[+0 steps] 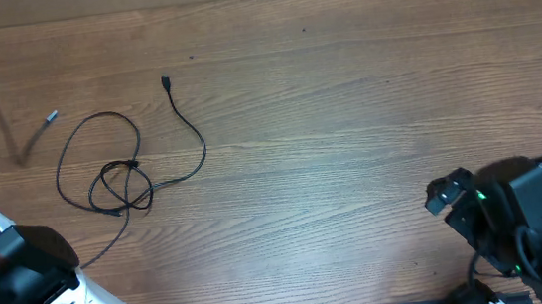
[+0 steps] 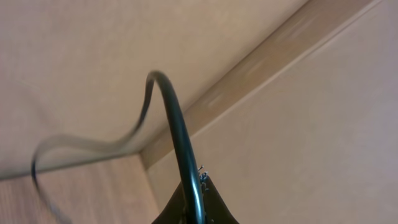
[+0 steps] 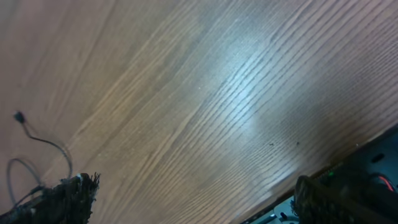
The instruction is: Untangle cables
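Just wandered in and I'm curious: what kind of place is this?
Probably a robotics lab or test bench: a wooden table, two robot arms at its near edge, thin black cables lying on it.

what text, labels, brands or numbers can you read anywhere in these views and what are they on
None readable in any view. The table, cables, left arm and right arm carry no legible print; the green light on the right arm is only a lamp.
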`<state>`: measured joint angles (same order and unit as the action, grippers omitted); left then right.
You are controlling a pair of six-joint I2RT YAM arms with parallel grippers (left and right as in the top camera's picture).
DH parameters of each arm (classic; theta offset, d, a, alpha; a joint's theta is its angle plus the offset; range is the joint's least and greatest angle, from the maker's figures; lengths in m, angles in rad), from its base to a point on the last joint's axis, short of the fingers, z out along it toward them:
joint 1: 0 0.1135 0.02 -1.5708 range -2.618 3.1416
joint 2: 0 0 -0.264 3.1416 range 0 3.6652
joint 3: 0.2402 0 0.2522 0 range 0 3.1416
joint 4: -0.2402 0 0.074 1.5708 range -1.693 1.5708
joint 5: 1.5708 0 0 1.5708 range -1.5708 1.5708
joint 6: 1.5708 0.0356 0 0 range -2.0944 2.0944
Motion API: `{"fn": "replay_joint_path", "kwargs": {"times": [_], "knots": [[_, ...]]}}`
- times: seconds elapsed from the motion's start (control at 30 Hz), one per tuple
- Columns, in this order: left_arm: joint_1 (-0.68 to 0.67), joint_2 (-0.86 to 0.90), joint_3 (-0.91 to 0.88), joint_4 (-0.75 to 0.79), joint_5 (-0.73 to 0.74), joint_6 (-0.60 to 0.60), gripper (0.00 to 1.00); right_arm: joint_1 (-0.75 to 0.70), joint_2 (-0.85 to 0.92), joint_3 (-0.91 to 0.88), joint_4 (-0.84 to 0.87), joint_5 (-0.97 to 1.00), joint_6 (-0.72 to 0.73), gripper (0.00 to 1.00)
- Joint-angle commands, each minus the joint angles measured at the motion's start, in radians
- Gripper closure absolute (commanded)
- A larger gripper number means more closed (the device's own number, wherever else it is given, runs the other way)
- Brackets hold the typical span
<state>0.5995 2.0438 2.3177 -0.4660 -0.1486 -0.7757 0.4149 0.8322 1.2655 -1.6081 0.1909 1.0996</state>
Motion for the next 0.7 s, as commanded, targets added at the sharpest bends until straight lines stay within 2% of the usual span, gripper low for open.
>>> {"fn": "replay_joint_path", "kwargs": {"times": [0.0,0.13,0.27,0.43,0.57,0.67], "knots": [[-0.024,-0.027,0.027,-0.011,0.042,0.050,0.96,0.005,0.054,-0.003,0.006,0.010,0.004,0.00],[-0.047,0.014,0.025,-0.119,0.040,0.121,0.96,0.005,0.107,-0.003,0.018,0.011,0.004,0.00],[-0.076,0.101,0.025,-0.222,0.045,0.125,0.96,0.005,0.154,-0.003,0.025,0.005,0.003,0.00],[-0.109,0.230,0.025,-0.328,0.051,0.027,0.96,0.005,0.196,-0.003,0.023,-0.060,-0.008,0.00],[-0.116,0.294,0.025,-0.338,0.088,-0.003,0.96,0.005,0.204,-0.003,0.013,-0.060,-0.008,0.00],[-0.114,0.307,0.025,-0.338,0.050,-0.044,0.96,0.005,0.204,-0.003,0.015,-0.060,-0.007,0.00]]}}
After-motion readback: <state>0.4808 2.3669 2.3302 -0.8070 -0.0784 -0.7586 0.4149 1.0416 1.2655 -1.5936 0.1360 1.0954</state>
